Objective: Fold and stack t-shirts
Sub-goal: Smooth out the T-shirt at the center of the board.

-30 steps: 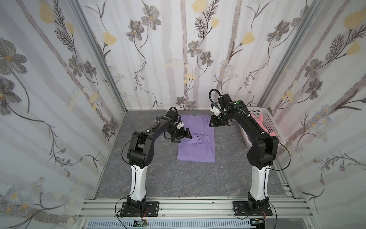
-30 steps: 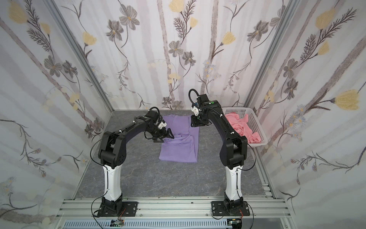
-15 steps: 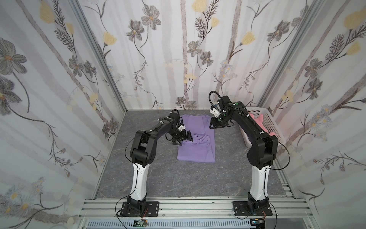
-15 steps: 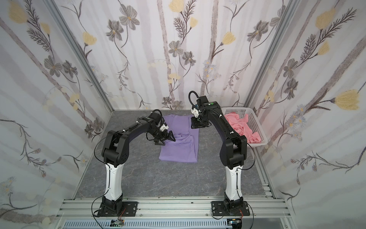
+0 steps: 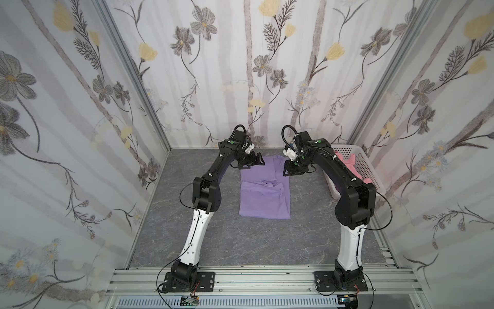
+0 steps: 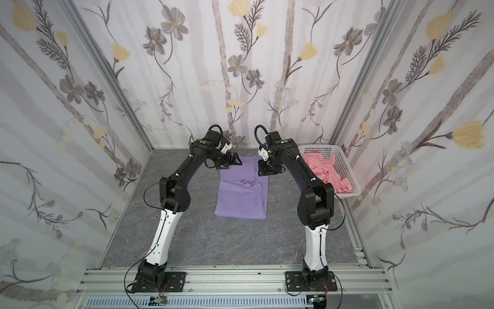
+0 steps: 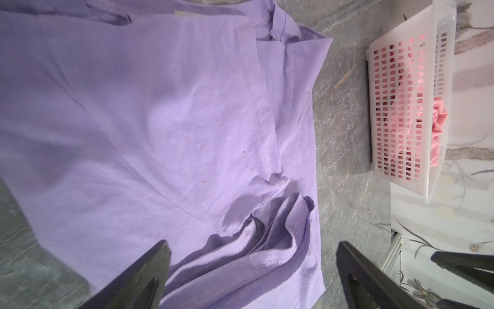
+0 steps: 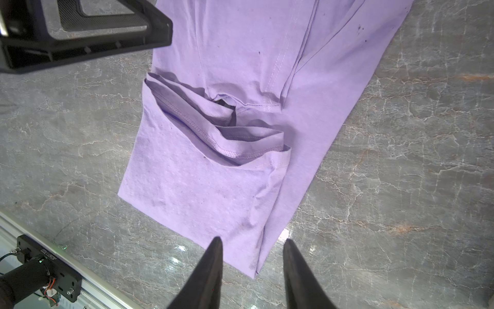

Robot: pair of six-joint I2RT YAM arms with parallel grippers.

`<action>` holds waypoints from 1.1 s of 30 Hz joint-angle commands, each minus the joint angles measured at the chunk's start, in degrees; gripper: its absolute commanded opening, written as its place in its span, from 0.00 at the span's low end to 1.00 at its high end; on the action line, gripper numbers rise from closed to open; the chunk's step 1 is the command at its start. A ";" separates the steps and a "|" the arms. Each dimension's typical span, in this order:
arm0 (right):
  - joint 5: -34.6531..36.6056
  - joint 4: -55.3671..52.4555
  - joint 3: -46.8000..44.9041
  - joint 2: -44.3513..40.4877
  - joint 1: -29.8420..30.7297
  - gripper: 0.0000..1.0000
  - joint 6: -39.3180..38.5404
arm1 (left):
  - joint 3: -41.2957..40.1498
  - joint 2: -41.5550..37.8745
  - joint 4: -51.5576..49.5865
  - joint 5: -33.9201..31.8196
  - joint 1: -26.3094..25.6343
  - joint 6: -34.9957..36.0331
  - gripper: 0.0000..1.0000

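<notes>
**Lavender cotton t-shirt lying part-folded between 2 empty grippers**

The fingers of the left gripper [image 7: 251, 244] are standing as wide apart as they go, holding nothing. The fingers of the right gripper [image 8: 252, 240] are showing a narrower gap, also empty, with cloth and stone visible between them. Both are hovering over the far end of the purple t-shirt [image 5: 264, 198]. It is lying flat in the middle of the table [image 5: 213, 240] with its sides turned in and the near end folded up over the middle. A stitched bottom hem [image 8: 227, 144] is bunching into loose ridges halfway along.

The fabric is looking thin, matte and limp, so it is probably light and will sag and slip unless several layers are pinched together. The 2 far corners seem the best holds.

A crumpled pink garment [image 6: 324, 168] is sitting in a white slotted plastic basket [image 6: 344, 166] beside the right arm.
</notes>
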 commanded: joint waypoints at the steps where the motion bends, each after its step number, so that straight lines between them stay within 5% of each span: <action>1: -1.39 0.93 -0.63 -0.36 0.25 0.38 0.91 | -1.55 -0.80 -4.17 -3.00 0.41 0.77 1.00; 7: 2.68 1.54 -3.24 2.43 1.81 0.37 -1.90 | -10.92 -8.04 -1.68 -3.70 0.50 1.36 1.00; 15: 10.71 2.04 1.73 10.92 2.08 0.37 -4.84 | -35.49 -24.03 15.16 4.32 -3.27 -7.71 1.00; 21: 8.24 2.06 7.08 16.27 2.25 0.37 -4.86 | -49.61 -27.07 23.87 5.38 -5.39 -12.08 1.00; 33: 4.74 1.71 7.55 19.54 4.09 0.37 -4.48 | -57.67 -26.47 26.05 2.90 -5.57 -11.60 1.00</action>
